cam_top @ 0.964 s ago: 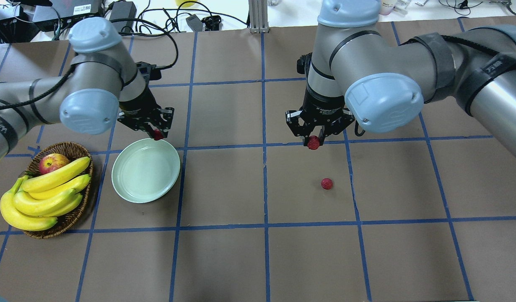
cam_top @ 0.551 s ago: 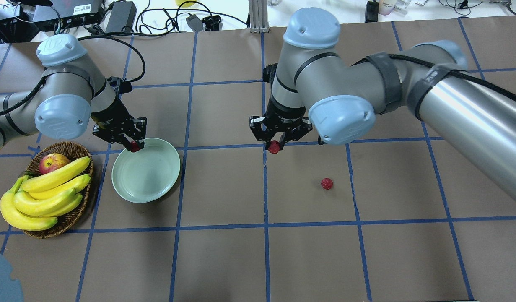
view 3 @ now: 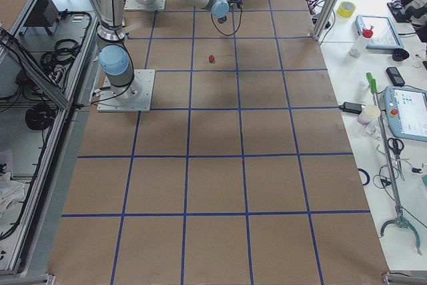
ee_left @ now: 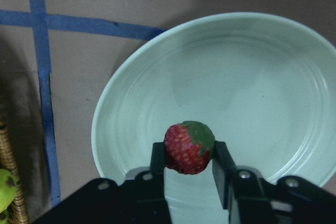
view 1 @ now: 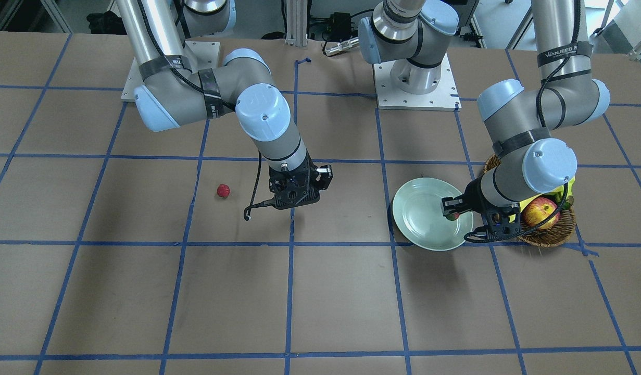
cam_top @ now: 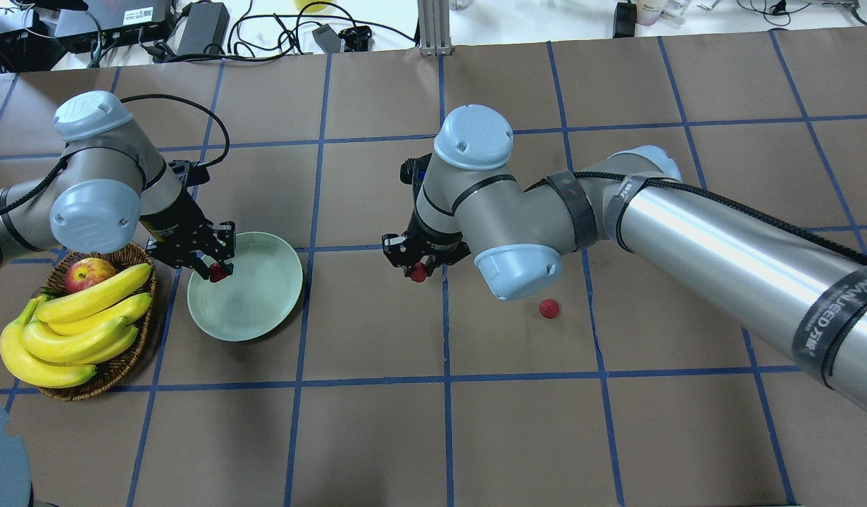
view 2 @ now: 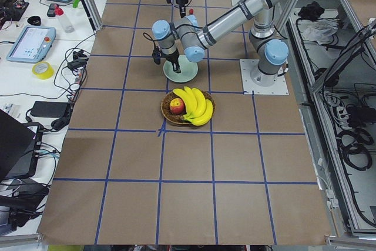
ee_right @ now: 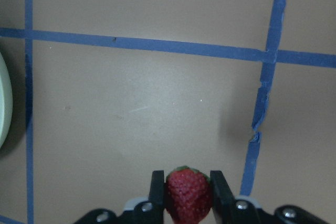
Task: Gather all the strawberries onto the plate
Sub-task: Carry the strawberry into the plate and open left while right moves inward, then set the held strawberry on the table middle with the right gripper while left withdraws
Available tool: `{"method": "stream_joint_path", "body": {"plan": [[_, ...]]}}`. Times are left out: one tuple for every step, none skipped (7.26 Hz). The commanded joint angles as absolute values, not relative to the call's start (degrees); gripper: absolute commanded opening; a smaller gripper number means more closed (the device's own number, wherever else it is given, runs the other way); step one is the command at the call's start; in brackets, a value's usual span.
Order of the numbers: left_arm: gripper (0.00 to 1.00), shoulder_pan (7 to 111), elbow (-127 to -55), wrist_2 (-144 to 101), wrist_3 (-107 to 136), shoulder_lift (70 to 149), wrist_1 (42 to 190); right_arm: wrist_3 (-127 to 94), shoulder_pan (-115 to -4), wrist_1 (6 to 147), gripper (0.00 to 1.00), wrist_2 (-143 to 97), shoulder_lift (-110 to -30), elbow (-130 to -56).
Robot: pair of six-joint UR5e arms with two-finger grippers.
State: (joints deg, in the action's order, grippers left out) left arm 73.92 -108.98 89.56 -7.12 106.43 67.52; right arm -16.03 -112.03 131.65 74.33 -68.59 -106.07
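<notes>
Three strawberries showed. One strawberry was pinched in the left jaws just above the plate. A second strawberry was pinched in the right jaws over bare desk, well short of the plate. A third strawberry lay loose on the desk. They looked light, soft and easily bruised, so a gentle squeeze across the widest part seemed best. There was one plate, and one basket holding one apple and seemingly four bananas.
</notes>
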Motion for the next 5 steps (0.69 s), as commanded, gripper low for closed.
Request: {"method": "stream_joint_path", "body": {"plan": [[1.0,73.3,-106.3,90.5,-7.1,104.8,69.7,-15.9,-112.3,136.8,0.05,74.2,-67.6,-110.4],[1.0,72.5,-103.2,91.3,-7.2,103.8,71.7,-15.9,-112.6,136.8,0.11,74.2,-67.4,-110.5],[1.0,72.6,-99.7,91.2,-7.1,102.9,73.6,-15.9,-112.7,136.8,0.46,74.4,-67.4,-111.1],[1.0,72.7,-96.6,91.2,-6.2,101.3,78.1,-15.9,-112.8,136.8,0.77,74.7,-67.4,-111.3],[1.0,72.8,-94.7,91.4,-5.5,99.8,80.7,-16.0,-112.8,136.8,0.83,74.6,-67.4,-111.3]]}}
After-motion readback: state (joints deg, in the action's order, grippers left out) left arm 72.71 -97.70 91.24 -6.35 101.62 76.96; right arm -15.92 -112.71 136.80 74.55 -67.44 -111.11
